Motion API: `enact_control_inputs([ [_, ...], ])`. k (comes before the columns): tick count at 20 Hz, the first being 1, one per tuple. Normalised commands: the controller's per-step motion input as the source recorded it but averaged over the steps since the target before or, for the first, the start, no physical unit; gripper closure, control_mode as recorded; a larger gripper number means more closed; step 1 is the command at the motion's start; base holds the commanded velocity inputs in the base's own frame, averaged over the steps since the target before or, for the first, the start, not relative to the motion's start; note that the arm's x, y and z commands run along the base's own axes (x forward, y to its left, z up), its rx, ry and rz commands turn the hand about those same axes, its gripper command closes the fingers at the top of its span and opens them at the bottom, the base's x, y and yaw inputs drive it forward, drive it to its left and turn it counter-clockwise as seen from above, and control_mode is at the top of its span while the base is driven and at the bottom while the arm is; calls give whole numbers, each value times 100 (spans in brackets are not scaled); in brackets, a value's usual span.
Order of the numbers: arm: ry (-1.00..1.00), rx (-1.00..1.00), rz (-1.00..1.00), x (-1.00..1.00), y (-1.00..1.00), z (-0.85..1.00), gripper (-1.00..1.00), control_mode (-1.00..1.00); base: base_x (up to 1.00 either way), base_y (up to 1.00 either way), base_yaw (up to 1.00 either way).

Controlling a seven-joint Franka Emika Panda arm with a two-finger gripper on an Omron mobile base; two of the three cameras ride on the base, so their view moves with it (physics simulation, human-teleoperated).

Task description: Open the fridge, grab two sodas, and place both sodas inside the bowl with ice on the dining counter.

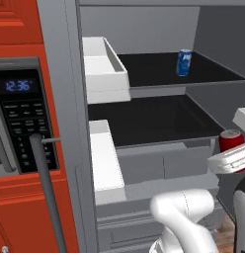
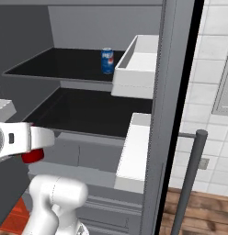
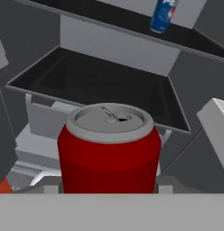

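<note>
Hand view: the gripper (image 3: 108, 191) holds the red soda (image 3: 109, 149) upright between its two finger tips, which sit low on either side of the can, closed partway to the can's width. The can is glossy red with a silver top, its pull tab and dark mouth opening plainly visible from above. Behind it lies the lower black shelf (image 3: 100, 85) of the fridge (image 3: 114, 47), bare, and beyond that the upper shelf, where the blue soda (image 3: 162, 16) stands near the front edge, blue with white markings.

Left base view: the red soda (image 1: 231, 141) appears at the right edge of the picture, in front of the lower shelf's right front corner, clasped by the white hand (image 1: 228, 160). The blue soda (image 1: 183, 63) stands upright toward the front right of the upper shelf (image 1: 159, 69). This view alone shows the microwave (image 1: 20, 118) panel with lit digits; it also shows the left door's white bins (image 1: 102, 69).

Right base view: the hand (image 2: 24, 140) reaches in level from the left edge, with only the can's red underside (image 2: 33, 156) showing below it. The blue soda (image 2: 107, 60) stands beside the right door's upper bin (image 2: 136, 69). A tiled wall (image 2: 212, 69) and the door's bar handle (image 2: 189, 179) show here.
</note>
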Motion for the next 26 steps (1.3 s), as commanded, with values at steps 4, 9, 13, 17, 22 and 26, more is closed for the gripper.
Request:
enact_control_inputs([
  [4, 0, -1, 0, -6, 1, 0, 100, -100, 0, 0, 0],
  [9, 0, 0, 0, 0, 1, 0, 100, 100, -41, 0, 2],
  [13, 0, 0, 0, 0, 0, 0, 100, 100, -91, 22, 16],
  [17, 0, 0, 0, 0, 0, 0, 100, 100, -92, 39, 26],
  [22, 0, 0, 0, 0, 0, 0, 100, 100, -66, 57, 37],
  [26, 0, 0, 0, 0, 0, 0, 100, 100, -50, 63, 41],
])
